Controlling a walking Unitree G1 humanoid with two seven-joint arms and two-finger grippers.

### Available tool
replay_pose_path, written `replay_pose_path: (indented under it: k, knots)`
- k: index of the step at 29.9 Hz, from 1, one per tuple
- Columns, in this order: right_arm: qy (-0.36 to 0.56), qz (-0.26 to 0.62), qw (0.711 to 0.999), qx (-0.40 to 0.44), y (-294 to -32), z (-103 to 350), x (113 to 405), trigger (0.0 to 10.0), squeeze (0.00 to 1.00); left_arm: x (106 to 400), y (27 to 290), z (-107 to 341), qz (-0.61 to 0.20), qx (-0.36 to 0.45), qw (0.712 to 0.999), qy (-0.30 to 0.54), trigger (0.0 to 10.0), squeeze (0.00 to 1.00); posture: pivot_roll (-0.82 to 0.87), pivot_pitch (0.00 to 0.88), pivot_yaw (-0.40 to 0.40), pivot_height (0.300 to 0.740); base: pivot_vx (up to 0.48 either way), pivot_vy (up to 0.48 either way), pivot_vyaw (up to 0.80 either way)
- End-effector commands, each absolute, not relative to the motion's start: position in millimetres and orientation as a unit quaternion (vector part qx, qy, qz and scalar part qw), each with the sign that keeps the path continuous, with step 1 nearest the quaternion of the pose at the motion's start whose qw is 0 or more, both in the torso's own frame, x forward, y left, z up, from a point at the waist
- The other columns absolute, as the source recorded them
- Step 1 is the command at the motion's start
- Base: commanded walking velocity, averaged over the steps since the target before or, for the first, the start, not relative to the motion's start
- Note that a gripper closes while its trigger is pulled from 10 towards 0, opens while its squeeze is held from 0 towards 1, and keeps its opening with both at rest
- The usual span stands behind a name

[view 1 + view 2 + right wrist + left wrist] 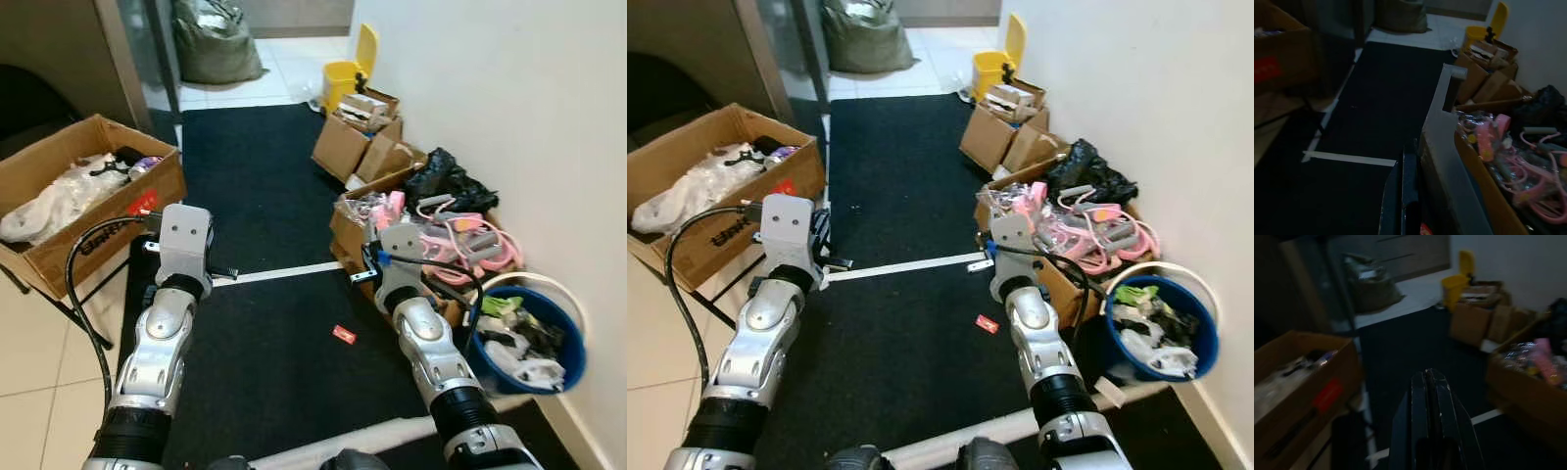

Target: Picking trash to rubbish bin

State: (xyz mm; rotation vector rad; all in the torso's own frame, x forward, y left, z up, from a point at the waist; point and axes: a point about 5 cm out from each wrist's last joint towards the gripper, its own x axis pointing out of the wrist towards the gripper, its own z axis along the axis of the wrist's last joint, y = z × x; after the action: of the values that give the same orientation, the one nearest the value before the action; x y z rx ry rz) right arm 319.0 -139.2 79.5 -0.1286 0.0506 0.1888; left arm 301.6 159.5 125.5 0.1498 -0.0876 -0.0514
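A small red wrapper (343, 334) lies on the black carpet (265, 176) between my two arms, nearer the right one. A blue bin (571, 357) stuffed with rubbish stands against the right wall, beside my right forearm. Both arms are raised over the carpet and point forward. In the left wrist view, my left gripper (1426, 374) is shut with nothing in it and faces down the carpet. My right gripper (1404, 161) is also shut and empty. It hangs close beside the pale edge of an open cardboard box (1488, 196) holding pink items.
A large cardboard box (59, 250) of plastic bags sits on a stand at the left. More boxes (358, 142), a black bag (446, 181) and a yellow pedal bin (348, 78) line the right wall. A white tape line (284, 271) crosses the carpet. A white pole (353, 446) lies near my feet.
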Motion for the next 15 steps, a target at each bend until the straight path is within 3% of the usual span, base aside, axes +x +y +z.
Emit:
replay_pose_path:
  k: [1,15]
  knots:
    - [0.036,0.091,0.993,-0.064,-139.4,75.6,317.4,10.0,0.00,301.0,159.8,123.2,-0.030,0.079,0.996,-0.035,10.0,0.00,0.05,0.031,-0.011,0.740,0.300,0.000,0.00]
    - [0.040,0.079,0.994,-0.066,-142.4,74.5,316.4,10.0,0.00,301.5,159.9,123.0,-0.032,0.079,0.996,-0.033,10.0,0.00,0.05,0.038,-0.006,0.740,0.298,0.000,0.00]
